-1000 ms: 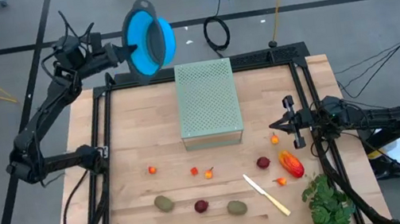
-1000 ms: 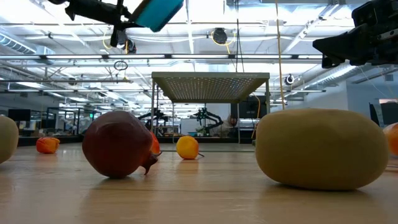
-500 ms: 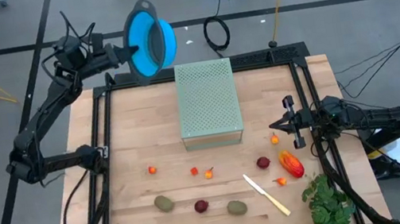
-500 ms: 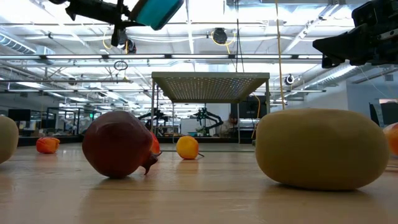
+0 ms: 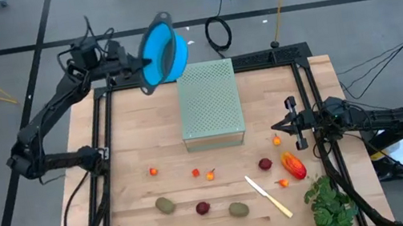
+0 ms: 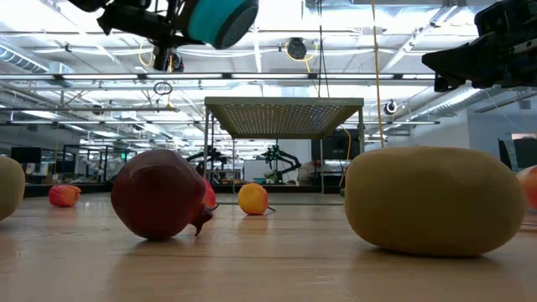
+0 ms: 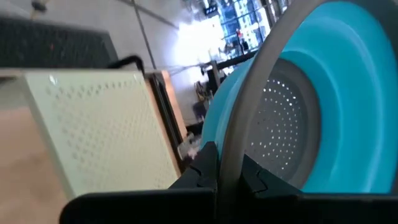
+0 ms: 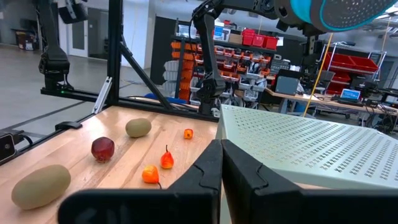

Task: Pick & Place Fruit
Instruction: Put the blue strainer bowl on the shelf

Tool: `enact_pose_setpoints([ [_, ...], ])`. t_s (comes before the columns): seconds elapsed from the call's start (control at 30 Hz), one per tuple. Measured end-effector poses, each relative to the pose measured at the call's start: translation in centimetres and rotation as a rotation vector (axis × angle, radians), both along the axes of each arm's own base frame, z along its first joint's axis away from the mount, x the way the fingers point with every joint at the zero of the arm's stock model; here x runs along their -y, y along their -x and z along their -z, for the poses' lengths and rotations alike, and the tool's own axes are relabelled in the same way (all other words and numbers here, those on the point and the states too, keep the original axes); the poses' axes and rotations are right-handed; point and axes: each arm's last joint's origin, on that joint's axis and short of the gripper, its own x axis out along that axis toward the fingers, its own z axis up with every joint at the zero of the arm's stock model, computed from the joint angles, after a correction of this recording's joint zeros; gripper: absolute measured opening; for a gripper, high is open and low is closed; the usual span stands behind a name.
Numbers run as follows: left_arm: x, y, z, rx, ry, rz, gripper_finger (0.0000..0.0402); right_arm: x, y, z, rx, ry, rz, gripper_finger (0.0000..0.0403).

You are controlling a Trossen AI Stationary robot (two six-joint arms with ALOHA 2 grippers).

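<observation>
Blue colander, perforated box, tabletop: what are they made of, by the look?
Blue colander: likely soft plastic or silicone, matte blue with a grey rim and small drain holes. Perforated box: probably painted sheet metal or plastic, pale green, with a regular hole grid. Tabletop: wood, light butcher-block strips with visible grain.

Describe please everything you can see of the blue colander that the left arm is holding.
The blue colander is a round bowl of soft-looking bright blue plastic with a grey rim and many small holes in its bottom. The left gripper is shut on its rim and holds it in the air, tipped on its side, above the table's far edge, next to the pale green perforated stand. Nothing else touches it, and no fruit shows inside.
</observation>
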Motion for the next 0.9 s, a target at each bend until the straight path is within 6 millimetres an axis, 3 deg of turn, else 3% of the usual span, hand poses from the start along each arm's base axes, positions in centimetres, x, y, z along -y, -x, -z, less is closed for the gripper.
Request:
enact_pose_setpoints([
  [0.43,0.6,-3.8,2.2,-0.031,0.262,0.168,0.0003,0.0,0.0,0.0,0.0,0.0,0.0,0.0],
  [0.9,1.4,-5.6,3.2,-0.08,0.283,0.167,0.0002,0.0,0.0,0.0,0.0,0.0,0.0,0.0],
])
